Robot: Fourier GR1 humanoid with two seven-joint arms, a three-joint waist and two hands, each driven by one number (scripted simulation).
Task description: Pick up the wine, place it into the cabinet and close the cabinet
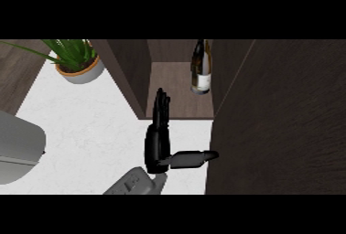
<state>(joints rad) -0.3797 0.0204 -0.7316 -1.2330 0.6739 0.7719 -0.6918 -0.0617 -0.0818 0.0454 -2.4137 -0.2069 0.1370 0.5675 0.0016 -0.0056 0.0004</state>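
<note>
One wine bottle (201, 68) stands in the cabinet (177, 87) — one hand (158, 137), fingers straight, holds nothing.

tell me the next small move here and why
Probably draw the hand back out of the cabinet opening, toward the near left: the wine bottle already stands inside the cabinet, and the open hand, holding nothing, has its thumb against the door's edge.

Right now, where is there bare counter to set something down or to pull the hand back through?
Open white counter lies between the potted plant, the grey appliance and the cabinet. Inside the cabinet, the shelf left of the wine bottle is bare but narrow. It is tight where the hand stands beside the open cabinet door.
</note>
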